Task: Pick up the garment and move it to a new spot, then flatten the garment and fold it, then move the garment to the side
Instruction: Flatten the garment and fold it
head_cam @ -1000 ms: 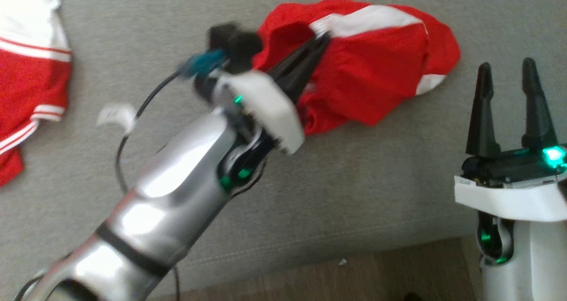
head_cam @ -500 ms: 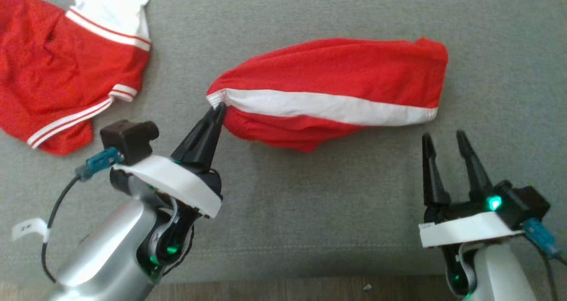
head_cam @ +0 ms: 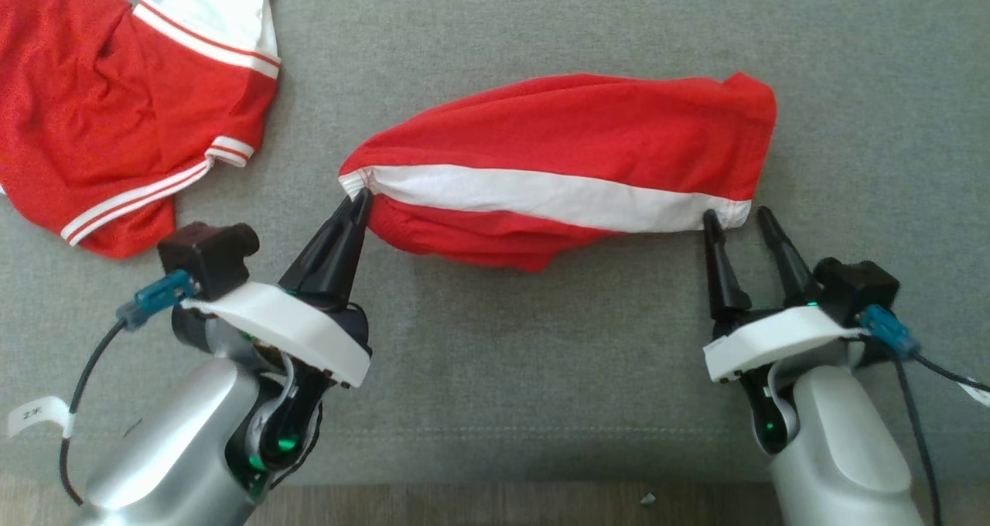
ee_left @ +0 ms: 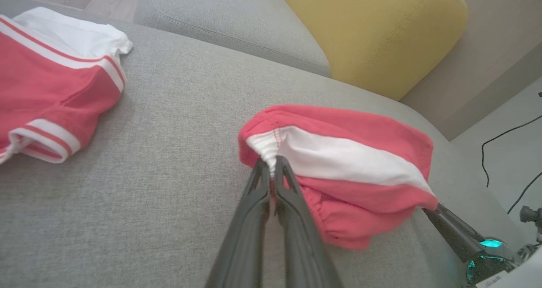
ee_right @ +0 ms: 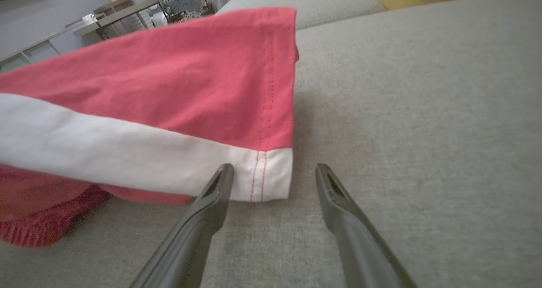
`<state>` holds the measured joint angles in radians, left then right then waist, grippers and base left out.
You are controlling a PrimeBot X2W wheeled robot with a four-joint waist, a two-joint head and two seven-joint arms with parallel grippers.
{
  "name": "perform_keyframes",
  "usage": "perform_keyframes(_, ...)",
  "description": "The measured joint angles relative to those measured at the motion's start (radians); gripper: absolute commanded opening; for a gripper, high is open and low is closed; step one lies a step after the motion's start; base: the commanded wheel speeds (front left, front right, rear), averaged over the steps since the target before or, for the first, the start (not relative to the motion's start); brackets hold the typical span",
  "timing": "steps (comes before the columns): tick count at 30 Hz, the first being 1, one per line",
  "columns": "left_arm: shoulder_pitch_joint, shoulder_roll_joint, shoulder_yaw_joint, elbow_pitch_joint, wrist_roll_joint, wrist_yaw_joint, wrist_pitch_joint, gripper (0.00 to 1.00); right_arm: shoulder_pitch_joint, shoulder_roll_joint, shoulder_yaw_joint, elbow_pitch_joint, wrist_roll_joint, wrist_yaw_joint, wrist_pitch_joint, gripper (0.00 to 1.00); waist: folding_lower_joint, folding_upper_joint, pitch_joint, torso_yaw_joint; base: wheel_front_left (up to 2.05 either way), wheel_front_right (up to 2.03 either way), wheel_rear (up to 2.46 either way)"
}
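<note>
Red garment (head_cam: pixel 557 124) gripped by L hand (head_cam: pixel 360 197); R hand (head_cam: pixel 735 215), wide, now lowered beside it.

A home: grey sofa (ee_left: pixel 169 110), yellow cushion (ee_left: pixel 372 34).

surface: we're looking at a grey sofa seat (head_cam: pixel 541 402)
centre: red shorts (head_cam: pixel 572 124) lying stretched sideways on it
left: red-and-white garment (head_cam: pixel 93 124) lying rumpled
</note>
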<state>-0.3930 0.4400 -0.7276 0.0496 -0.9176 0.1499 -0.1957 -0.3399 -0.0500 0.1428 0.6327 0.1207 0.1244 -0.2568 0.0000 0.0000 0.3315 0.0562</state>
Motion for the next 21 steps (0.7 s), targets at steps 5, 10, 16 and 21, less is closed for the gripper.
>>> perform_keyframes(5,-0.001,0.000,-0.002,0.007,0.006,0.000,0.000,0.00,-0.048,-0.003,0.023,0.088,0.017,0.000,-0.001,0.89,0.0000,0.0000,0.007,0.007,0.00,0.00,0.00)
perform_keyframes(10,-0.002,0.000,-0.002,0.021,0.009,0.000,-0.005,0.00,-0.074,-0.006,0.040,0.097,0.021,0.000,-0.001,0.00,0.0000,0.0000,0.005,0.008,0.00,0.00,0.00)
perform_keyframes(16,-0.002,0.001,-0.001,0.034,0.018,-0.002,-0.021,0.00,-0.039,-0.005,0.046,0.072,0.076,0.000,0.000,0.00,0.0000,0.0000,-0.028,-0.002,0.00,0.00,0.00)
perform_keyframes(21,-0.006,0.011,-0.001,0.025,0.046,-0.015,-0.027,0.00,0.043,-0.004,0.024,-0.031,0.222,0.000,0.010,0.00,0.0000,0.0000,-0.074,-0.017,0.00,0.00,0.00)
